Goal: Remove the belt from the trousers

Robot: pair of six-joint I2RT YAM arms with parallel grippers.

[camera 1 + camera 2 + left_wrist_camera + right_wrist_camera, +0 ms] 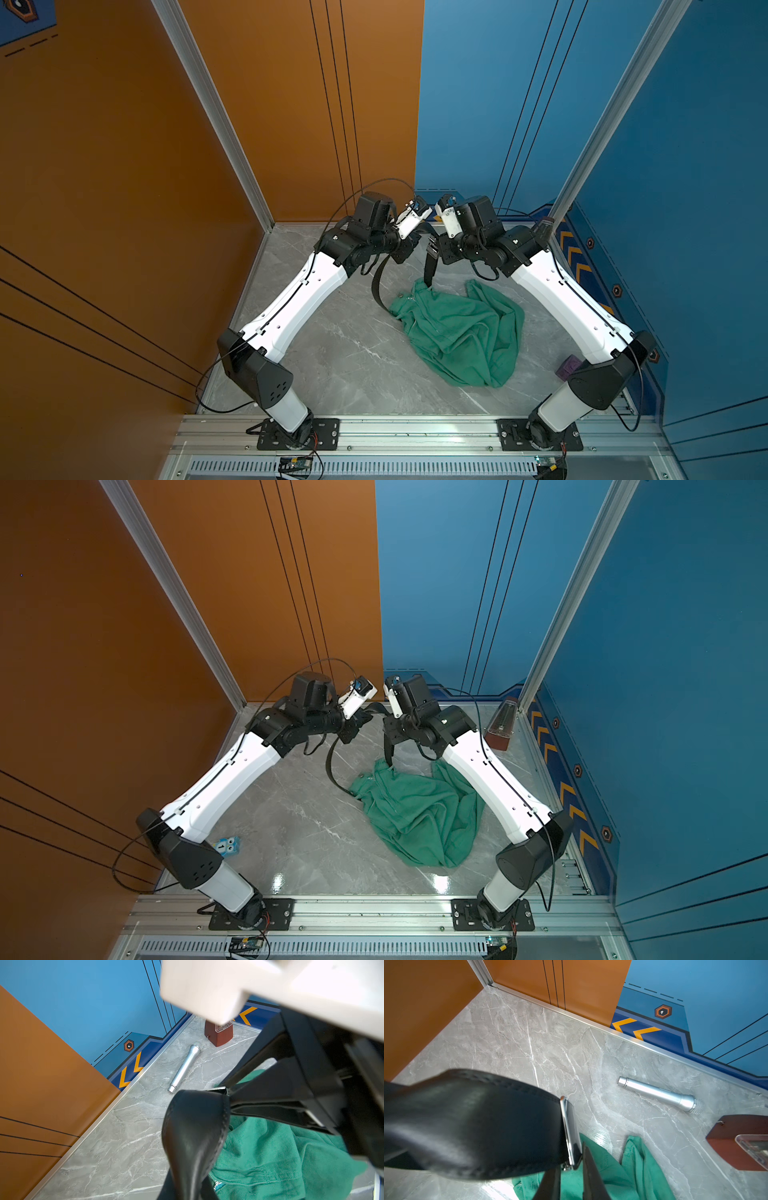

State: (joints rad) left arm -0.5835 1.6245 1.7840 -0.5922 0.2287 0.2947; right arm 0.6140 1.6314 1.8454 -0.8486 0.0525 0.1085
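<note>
The green trousers (457,332) lie crumpled on the grey marble table, also shown in a top view (419,816). The black belt (377,282) loops up from the waistband to my left gripper (411,245), which is shut on the strap (193,1130). The strap hides that gripper's fingertips in the left wrist view. From there the belt crosses to my right gripper (436,249). In the right wrist view the right gripper (572,1159) is shut on the silver buckle (568,1130) end of the belt (477,1122). Another length of strap (388,750) drops back into the trousers.
A silver microphone (658,1095) lies near the back wall, beside a red-brown metronome (500,727). A purple cube (568,368) sits by the right arm's base. A small blue owl toy (226,845) sits by the left arm's base. Orange and blue walls enclose the table.
</note>
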